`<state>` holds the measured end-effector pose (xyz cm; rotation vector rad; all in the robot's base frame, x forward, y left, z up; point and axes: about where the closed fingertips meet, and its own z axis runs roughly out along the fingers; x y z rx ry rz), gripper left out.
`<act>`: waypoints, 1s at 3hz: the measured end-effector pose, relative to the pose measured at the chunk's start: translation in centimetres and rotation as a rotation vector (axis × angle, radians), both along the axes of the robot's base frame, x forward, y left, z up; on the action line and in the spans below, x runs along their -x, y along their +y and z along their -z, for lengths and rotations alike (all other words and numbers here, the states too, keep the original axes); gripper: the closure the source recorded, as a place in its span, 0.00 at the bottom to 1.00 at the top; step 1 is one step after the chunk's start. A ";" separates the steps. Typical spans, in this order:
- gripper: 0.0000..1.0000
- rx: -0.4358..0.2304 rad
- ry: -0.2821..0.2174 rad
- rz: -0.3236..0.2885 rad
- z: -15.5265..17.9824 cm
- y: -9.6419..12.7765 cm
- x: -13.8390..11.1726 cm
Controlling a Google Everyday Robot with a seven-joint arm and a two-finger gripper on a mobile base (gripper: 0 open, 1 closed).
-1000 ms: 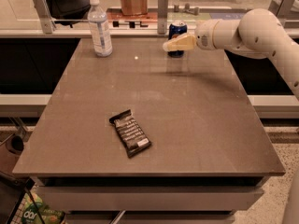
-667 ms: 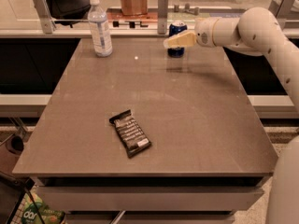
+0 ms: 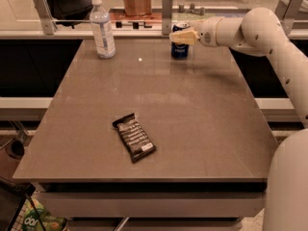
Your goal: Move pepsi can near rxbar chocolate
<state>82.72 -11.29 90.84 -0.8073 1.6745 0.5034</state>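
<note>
The pepsi can (image 3: 180, 50), dark blue with a silver top, stands upright at the far edge of the brown table (image 3: 202, 114), right of centre. My gripper (image 3: 182, 36) reaches in from the right on the white arm (image 3: 250, 30) and is at the can's upper part, covering some of it. The rxbar chocolate (image 3: 134, 136), a flat black wrapper with white text lines, lies near the front of the table, left of centre and turned diagonally. It is far from the can.
A clear plastic water bottle (image 3: 102, 29) stands at the far left of the table. Behind the table runs a rail with metal posts (image 3: 167, 6) and a brown cardboard box (image 3: 137, 0). A green packet (image 3: 41, 220) lies on the floor at the lower left.
The gripper has moved slightly back along the can, so the can's lower part now shows below it. The can has shifted slightly left; the bar and bottle have not moved.
</note>
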 end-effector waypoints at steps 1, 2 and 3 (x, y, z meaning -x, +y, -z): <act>0.64 -0.001 0.002 -0.005 0.1 0.4 -0.1; 0.86 -0.001 0.004 -0.009 0.3 0.7 -0.1; 1.00 -0.002 0.006 -0.013 0.4 1.0 -0.1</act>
